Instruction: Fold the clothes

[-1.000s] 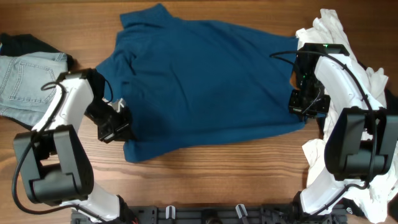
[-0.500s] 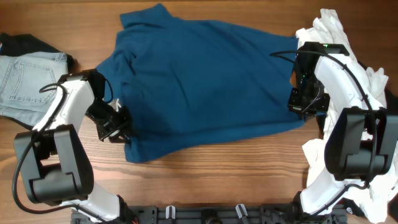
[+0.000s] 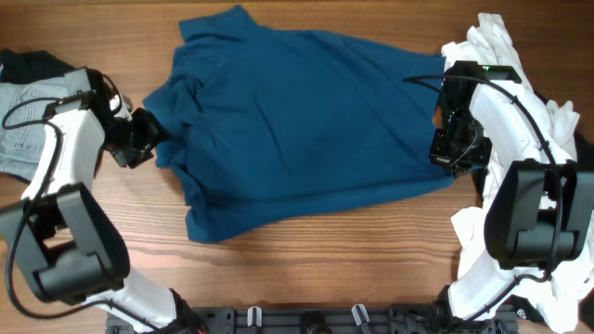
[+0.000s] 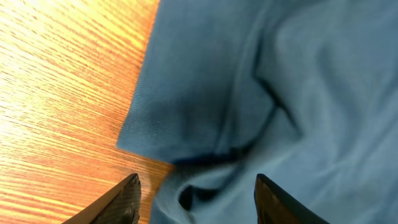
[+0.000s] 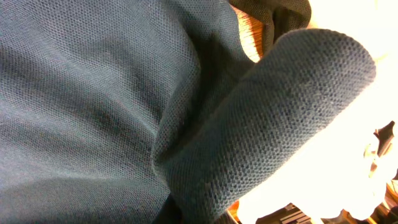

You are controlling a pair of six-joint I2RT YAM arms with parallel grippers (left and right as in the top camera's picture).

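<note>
From overhead, the dark teal shirt [image 3: 306, 130] lies spread flat in the middle of the wooden table [image 3: 371, 250]. Its fabric is thin and soft, with shallow wrinkles, and the collar points to the far edge. The left gripper [image 3: 139, 141] is at the shirt's left sleeve, and the right gripper [image 3: 455, 153] holds the shirt's right edge up off the table. Light-blue denim shorts [image 3: 23, 116] lie at the far left, and a heap of white clothes [image 3: 497, 46] at the right.

In the left wrist view, the two dark fingers [image 4: 124, 199] stand apart, holding nothing. The sleeve hem, finely knitted and a little crumpled, lies just in front of them on the striped wood grain.

In the right wrist view, the shirt's knit fills almost everything, and its tiny mesh loops are plain to see. One thick rounded fold [image 5: 292, 106] bulges toward the camera. The fingers are clenched on the cloth.
</note>
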